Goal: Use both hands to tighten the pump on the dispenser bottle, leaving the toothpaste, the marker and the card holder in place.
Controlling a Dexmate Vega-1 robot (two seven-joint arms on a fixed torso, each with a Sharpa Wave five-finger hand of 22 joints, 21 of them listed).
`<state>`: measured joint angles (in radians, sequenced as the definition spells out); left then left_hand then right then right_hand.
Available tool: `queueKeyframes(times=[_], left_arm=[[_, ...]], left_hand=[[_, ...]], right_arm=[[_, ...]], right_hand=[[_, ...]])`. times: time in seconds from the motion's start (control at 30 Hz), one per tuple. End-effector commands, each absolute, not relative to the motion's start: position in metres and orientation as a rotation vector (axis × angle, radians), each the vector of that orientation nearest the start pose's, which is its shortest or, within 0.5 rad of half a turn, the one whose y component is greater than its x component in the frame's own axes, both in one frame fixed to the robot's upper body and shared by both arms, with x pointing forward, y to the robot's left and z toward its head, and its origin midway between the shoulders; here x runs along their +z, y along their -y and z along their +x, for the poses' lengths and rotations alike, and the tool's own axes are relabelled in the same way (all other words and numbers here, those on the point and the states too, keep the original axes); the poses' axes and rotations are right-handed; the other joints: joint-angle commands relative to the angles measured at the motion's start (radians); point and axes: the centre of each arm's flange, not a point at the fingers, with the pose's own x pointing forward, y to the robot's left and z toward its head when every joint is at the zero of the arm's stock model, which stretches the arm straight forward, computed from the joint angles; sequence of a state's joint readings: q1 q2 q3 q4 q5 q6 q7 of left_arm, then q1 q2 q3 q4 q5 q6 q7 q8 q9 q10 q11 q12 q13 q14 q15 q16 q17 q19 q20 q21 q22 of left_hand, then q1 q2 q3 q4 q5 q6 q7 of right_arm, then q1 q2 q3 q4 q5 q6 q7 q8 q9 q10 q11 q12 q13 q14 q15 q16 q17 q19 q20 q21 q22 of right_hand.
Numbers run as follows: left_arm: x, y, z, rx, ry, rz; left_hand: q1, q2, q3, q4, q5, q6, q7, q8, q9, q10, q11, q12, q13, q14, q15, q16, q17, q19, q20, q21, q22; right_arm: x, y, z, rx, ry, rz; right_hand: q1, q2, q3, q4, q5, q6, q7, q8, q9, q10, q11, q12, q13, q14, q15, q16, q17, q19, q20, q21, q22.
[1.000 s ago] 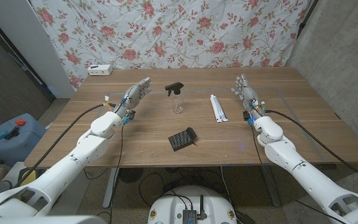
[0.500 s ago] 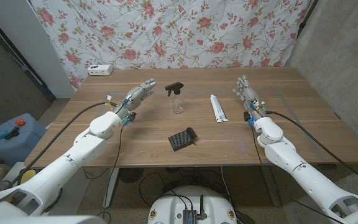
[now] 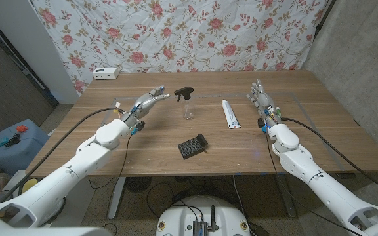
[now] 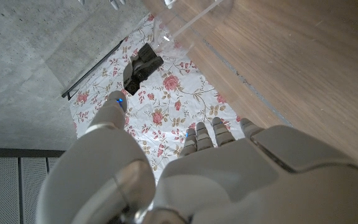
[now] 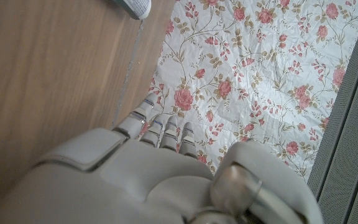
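One left hand [image 3: 146, 103] has reached closer to the dispenser bottle [image 3: 187, 103].

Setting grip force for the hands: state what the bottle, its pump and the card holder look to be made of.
Bottle: clear, glossy, likely plastic; the table's wood grain shows through its body. Pump: black, matte, opaque, probably moulded plastic given its trigger shape. Card holder: dark, with a fine grid texture, perhaps metal mesh or woven plastic; too small to tell.
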<state>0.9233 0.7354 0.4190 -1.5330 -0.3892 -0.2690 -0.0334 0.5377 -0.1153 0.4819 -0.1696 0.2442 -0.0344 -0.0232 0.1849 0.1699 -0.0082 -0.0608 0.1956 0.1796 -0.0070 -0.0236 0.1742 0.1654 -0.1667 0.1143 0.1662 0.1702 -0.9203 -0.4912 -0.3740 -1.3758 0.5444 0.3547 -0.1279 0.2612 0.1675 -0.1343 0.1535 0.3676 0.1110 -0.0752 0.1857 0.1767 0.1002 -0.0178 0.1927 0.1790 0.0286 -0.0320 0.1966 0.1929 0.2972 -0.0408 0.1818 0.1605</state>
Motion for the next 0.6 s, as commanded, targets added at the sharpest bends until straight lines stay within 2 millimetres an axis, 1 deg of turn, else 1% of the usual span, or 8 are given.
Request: queueKeyframes(times=[0.03, 0.23, 0.27, 0.33, 0.5, 0.53, 0.6], left_arm=[[-0.025, -0.272, 0.602, -0.295, 0.641, 0.469], [-0.027, -0.267, 0.603, -0.289, 0.639, 0.495], [-0.028, -0.267, 0.603, -0.291, 0.642, 0.498], [-0.028, -0.266, 0.603, -0.288, 0.64, 0.507], [-0.028, -0.263, 0.603, -0.272, 0.649, 0.559], [-0.028, -0.262, 0.602, -0.267, 0.651, 0.572], [-0.028, -0.261, 0.602, -0.26, 0.658, 0.594]], left_hand=[[0.023, -0.004, -0.009, 0.001, 0.007, -0.008, -0.004, 0.001, 0.005, 0.002, -0.011, 0.003, 0.003, 0.005, -0.012, 0.006, 0.003, -0.042, 0.001, 0.0, 0.001], [0.045, -0.013, -0.015, 0.0, 0.011, 0.001, -0.013, 0.006, 0.005, 0.014, -0.011, 0.007, 0.003, 0.022, -0.025, 0.011, 0.003, -0.052, 0.005, 0.007, 0.001], [0.049, -0.015, -0.016, 0.0, 0.012, 0.002, -0.011, 0.006, 0.005, 0.015, -0.011, 0.008, 0.003, 0.025, -0.027, 0.012, 0.003, -0.053, 0.007, 0.008, 0.001], [0.06, -0.018, -0.018, -0.001, 0.015, 0.005, -0.013, 0.007, 0.005, 0.019, -0.014, 0.008, 0.003, 0.027, -0.043, 0.011, 0.002, -0.054, 0.009, 0.01, 0.001], [0.085, -0.025, -0.024, -0.003, 0.02, 0.013, -0.01, 0.011, 0.005, 0.031, -0.008, 0.011, 0.002, 0.043, -0.051, 0.013, 0.002, -0.045, 0.011, 0.017, 0.0], [0.09, -0.026, -0.025, -0.003, 0.022, 0.014, -0.007, 0.01, 0.005, 0.032, -0.006, 0.011, 0.002, 0.043, -0.047, 0.013, 0.002, -0.044, 0.015, 0.017, 0.0], [0.098, -0.029, -0.027, -0.003, 0.024, 0.015, -0.011, 0.011, 0.005, 0.035, -0.01, 0.012, 0.002, 0.046, -0.054, 0.012, 0.002, -0.04, 0.013, 0.019, 0.0]], right_arm=[[-0.047, 0.278, 0.633, 0.098, 0.65, 0.029], [-0.049, 0.279, 0.632, 0.092, 0.652, 0.034], [-0.05, 0.279, 0.632, 0.091, 0.652, 0.035], [-0.051, 0.28, 0.632, 0.09, 0.653, 0.037], [-0.055, 0.279, 0.632, 0.09, 0.651, 0.044], [-0.055, 0.279, 0.633, 0.09, 0.651, 0.046], [-0.056, 0.278, 0.633, 0.09, 0.652, 0.049]], right_hand=[[-0.003, 0.004, 0.009, 0.004, 0.007, 0.009, 0.004, 0.009, 0.003, 0.01, 0.0, 0.005, 0.004, 0.004, -0.02, 0.005, 0.002, 0.012, -0.054, 0.004, 0.005], [-0.004, 0.004, 0.01, 0.004, 0.007, 0.009, 0.004, 0.008, 0.003, 0.01, 0.0, 0.004, 0.004, 0.005, -0.018, 0.005, 0.002, 0.012, -0.054, 0.004, 0.005], [-0.004, 0.004, 0.01, 0.004, 0.007, 0.009, 0.004, 0.008, 0.003, 0.01, 0.0, 0.004, 0.004, 0.005, -0.018, 0.005, 0.002, 0.012, -0.054, 0.004, 0.005], [-0.004, 0.004, 0.011, 0.004, 0.007, 0.009, 0.004, 0.008, 0.003, 0.01, 0.001, 0.004, 0.004, 0.005, -0.018, 0.005, 0.002, 0.012, -0.053, 0.004, 0.005], [-0.005, 0.003, 0.012, 0.004, 0.007, 0.01, 0.003, 0.008, 0.003, 0.011, 0.0, 0.004, 0.004, 0.005, -0.018, 0.005, 0.002, 0.012, -0.052, 0.004, 0.005], [-0.005, 0.003, 0.012, 0.004, 0.007, 0.01, 0.003, 0.008, 0.003, 0.011, 0.001, 0.004, 0.004, 0.005, -0.018, 0.005, 0.002, 0.012, -0.052, 0.004, 0.005], [-0.005, 0.003, 0.013, 0.004, 0.007, 0.01, 0.003, 0.008, 0.004, 0.012, 0.0, 0.004, 0.004, 0.005, -0.018, 0.005, 0.002, 0.012, -0.051, 0.004, 0.005]])
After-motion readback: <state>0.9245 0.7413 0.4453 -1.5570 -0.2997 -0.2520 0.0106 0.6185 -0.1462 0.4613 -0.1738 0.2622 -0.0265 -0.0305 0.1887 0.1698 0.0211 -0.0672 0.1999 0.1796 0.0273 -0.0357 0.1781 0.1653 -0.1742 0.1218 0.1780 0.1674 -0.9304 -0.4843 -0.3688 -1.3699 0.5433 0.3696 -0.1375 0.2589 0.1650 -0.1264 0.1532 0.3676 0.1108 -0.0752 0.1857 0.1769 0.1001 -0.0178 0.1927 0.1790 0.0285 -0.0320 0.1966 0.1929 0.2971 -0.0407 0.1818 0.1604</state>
